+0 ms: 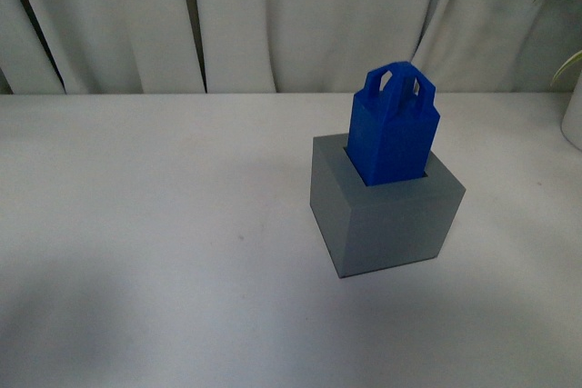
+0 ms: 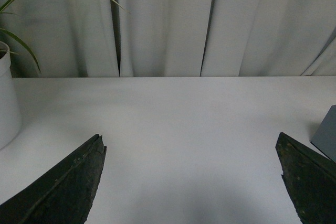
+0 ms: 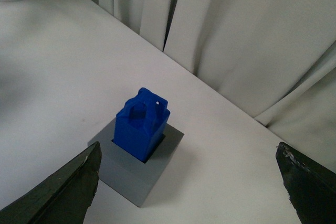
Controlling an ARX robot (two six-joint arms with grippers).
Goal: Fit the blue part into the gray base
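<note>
White matte table (image 1: 136,252), pale pleated curtain (image 1: 300,15) hanging behind the table, white plant pot (image 2: 6,103) at the table's far edge, soft even light

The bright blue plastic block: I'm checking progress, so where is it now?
In the front view the bright blue plastic block stands right of centre, its lower end seated in the top recess of the matte gray plastic cube.

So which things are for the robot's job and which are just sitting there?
For the job: blue part, gray base.
Just sitting there: white plant pot, curtain.
</note>
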